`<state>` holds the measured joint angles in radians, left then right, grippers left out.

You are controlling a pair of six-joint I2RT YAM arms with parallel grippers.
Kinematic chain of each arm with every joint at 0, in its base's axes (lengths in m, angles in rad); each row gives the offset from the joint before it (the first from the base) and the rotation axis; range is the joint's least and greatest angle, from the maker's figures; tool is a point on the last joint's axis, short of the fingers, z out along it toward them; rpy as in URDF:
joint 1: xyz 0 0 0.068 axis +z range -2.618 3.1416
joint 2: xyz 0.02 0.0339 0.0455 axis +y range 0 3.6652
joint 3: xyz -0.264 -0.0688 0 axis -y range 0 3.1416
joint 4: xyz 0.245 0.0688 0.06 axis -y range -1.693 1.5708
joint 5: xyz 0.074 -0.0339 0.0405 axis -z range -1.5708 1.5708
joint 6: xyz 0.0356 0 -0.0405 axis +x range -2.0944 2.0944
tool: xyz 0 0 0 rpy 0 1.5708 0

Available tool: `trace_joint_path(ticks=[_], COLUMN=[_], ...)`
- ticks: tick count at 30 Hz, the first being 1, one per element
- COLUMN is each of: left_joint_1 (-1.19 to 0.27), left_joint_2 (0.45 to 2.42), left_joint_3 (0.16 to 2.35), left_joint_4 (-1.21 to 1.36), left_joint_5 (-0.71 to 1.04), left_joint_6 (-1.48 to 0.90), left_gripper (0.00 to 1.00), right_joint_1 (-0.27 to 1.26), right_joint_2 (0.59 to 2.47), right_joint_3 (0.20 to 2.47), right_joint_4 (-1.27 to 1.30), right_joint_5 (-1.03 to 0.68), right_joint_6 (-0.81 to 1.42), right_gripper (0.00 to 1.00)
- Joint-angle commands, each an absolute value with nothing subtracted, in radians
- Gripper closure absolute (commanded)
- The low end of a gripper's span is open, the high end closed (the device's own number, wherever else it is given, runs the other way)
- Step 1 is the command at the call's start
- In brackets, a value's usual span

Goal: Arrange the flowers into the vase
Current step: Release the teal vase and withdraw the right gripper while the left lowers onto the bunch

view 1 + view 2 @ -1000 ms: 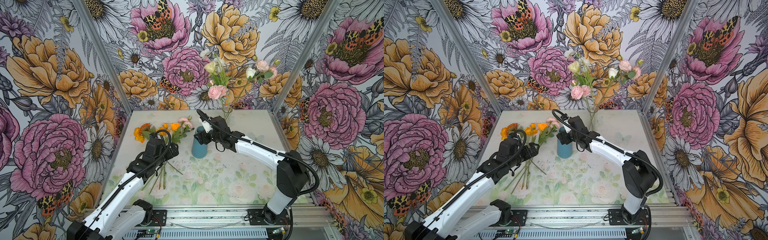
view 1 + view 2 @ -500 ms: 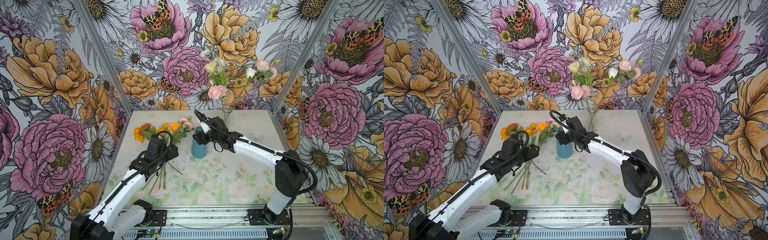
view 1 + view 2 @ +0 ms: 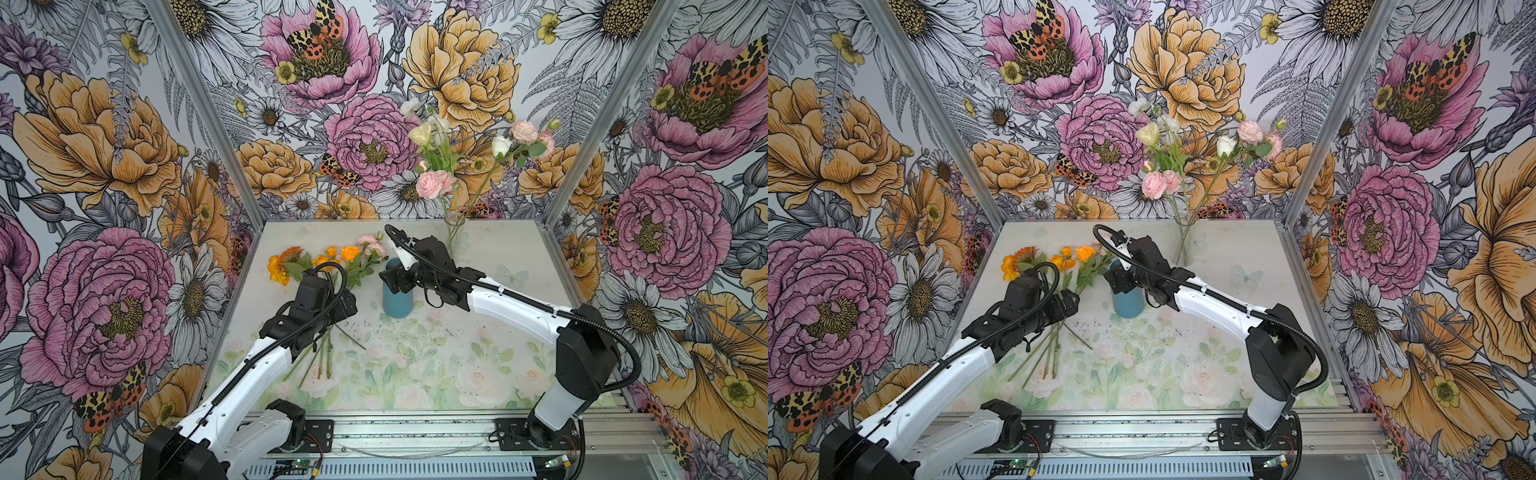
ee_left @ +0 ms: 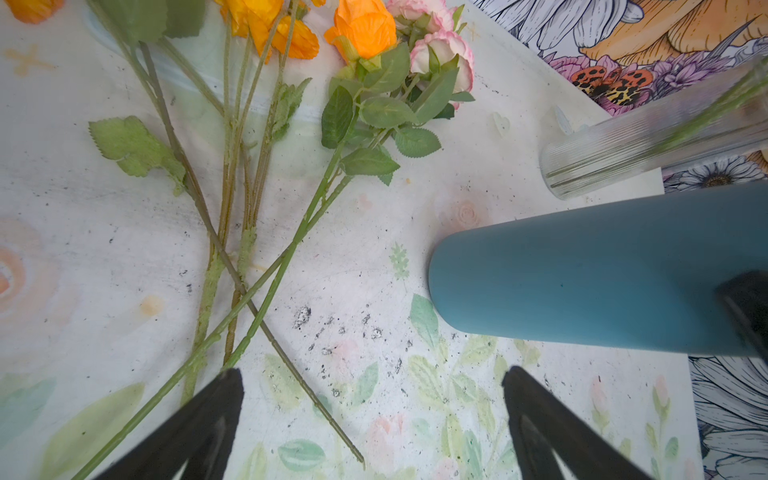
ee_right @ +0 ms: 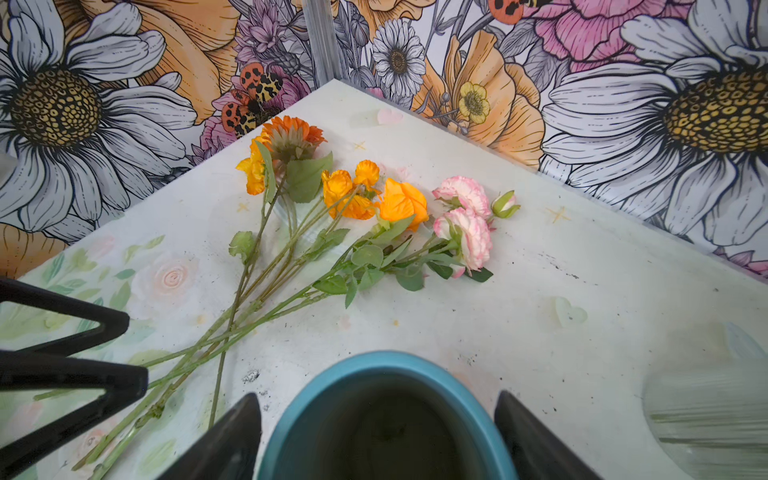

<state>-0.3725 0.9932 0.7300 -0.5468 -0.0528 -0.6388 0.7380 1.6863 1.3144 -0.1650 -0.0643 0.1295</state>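
Fingers (image 5: 232,436) of right hand (image 5: 377,398) now wider apart, astride blue vase (image 3: 397,301).

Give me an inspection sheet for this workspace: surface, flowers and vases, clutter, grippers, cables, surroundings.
Surface: rose-print table, dark specks near centre.
Job's things: loose flowers lie flat at left rear; blue vase upright, empty; clear vase at rear holds pink and cream stems.
Clutter: nothing seen.
Grippers: left gripper open above the loose stems, holding nothing; right gripper straddles the blue vase's rim, contact unclear.
Cables: black hoses along both arms, no snag seen.
Surroundings: flower-print walls, metal rail in front.
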Motion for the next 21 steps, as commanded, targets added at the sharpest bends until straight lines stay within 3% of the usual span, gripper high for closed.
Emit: trace_joint_path(ticks=[1, 6, 13, 18, 21], left_joint_1=[-0.359, -0.322, -0.322, -0.312, -0.294], left_joint_2=[1.014, 1.117, 1.346, 1.469, 1.56], left_joint_3=[0.734, 0.763, 0.884, 0.998, 1.064], left_joint_4=[-0.55, -0.551, -0.578, -0.598, -0.615], left_joint_5=[-0.049, 0.007, -0.04, -0.111, -0.111], left_joint_6=[-0.625, -0.616, -0.52, -0.464, -0.416], left_gripper=[0.01, 0.08, 0.47, 0.5, 0.55], right_joint_1=[0.747, 0.747, 0.74, 0.73, 0.73], right_joint_2=[1.645, 1.626, 1.529, 1.396, 1.312], right_joint_3=[1.294, 1.301, 1.376, 1.356, 1.287], right_joint_4=[-0.124, -0.125, -0.215, -0.355, -0.423], right_joint_5=[-0.041, -0.021, 0.047, 0.064, -0.041], right_joint_6=[0.12, 0.104, 0.064, 0.127, 0.206], right_gripper=[0.11, 0.09, 0.06, 0.01, 0.01])
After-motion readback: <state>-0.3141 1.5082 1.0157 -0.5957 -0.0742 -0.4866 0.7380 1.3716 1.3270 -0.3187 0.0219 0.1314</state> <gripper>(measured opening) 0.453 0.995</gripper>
